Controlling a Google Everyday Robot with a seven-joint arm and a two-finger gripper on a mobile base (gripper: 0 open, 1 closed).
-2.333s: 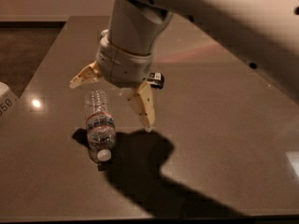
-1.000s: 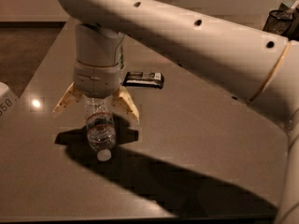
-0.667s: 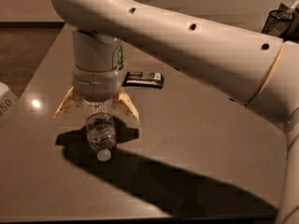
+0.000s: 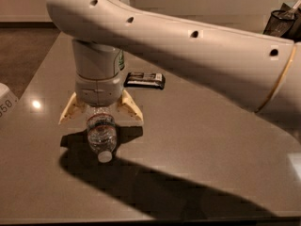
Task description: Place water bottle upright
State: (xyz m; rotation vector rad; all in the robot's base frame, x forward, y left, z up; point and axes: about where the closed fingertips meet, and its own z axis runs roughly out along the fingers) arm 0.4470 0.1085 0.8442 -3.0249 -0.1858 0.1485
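The water bottle (image 4: 101, 135) lies on its side on the dark table (image 4: 197, 126), white cap toward the front, label band just below the gripper's wrist. My gripper (image 4: 100, 119) is low over the bottle's base end. Its two tan fingers (image 4: 130, 108) are spread wide, one on each side of the bottle, tips close to the table. The fingers do not touch the bottle. The bottle's far end is hidden under the wrist.
A flat black packet (image 4: 145, 79) lies behind the gripper. A green can (image 4: 119, 59) is partly hidden behind the wrist. A white object (image 4: 5, 105) sits at the left edge. A dark mesh holder (image 4: 282, 22) stands at the far right.
The gripper came from right of the bottle to straddle it, then sank lower over it. The bottle has not moved.
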